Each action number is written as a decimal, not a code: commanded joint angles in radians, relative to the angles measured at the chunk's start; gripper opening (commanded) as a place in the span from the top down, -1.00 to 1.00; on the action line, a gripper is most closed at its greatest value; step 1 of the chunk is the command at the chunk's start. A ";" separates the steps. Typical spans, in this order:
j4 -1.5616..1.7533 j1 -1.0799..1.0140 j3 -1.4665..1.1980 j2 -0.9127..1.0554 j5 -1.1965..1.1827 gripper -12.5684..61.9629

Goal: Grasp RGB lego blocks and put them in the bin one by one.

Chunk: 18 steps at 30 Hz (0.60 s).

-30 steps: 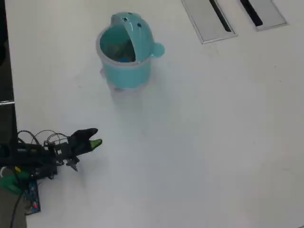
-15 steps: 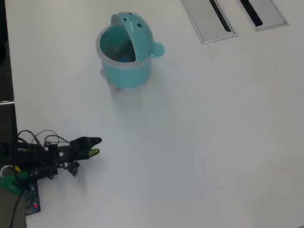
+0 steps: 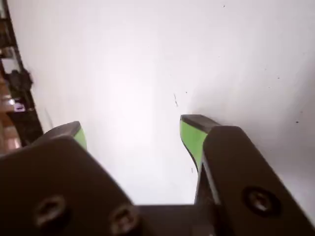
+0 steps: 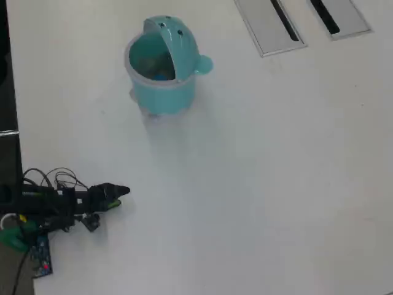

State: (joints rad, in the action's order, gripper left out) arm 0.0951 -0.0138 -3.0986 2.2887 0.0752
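The gripper [image 3: 133,135] is seen in the wrist view with its two green-padded jaws spread wide apart, and only bare white worktop [image 3: 147,59] is framed between them; nothing is pinched. In the overhead view the gripper [image 4: 120,193] lies at the lower left of the frame, low over the worktop [image 4: 258,184], at the end of the dark arm [image 4: 55,203]. The bin [image 4: 161,67] is placed in the upper left-centre of that view, well apart from the gripper, with its hooded lid tipped back and its mouth open. Something blue can be made out inside it, though its shape cannot be told. Two grey slotted panels [image 4: 267,27] are set into the worktop at the upper right.
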 commanded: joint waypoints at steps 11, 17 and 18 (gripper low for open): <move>-0.060 0.008 -0.072 0.040 -0.006 -0.27; -0.060 0.008 -0.072 0.040 -0.006 -0.27; -0.060 0.008 -0.072 0.040 -0.006 -0.27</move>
State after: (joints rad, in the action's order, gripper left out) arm 0.0828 -0.0061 -3.0986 2.2887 0.0782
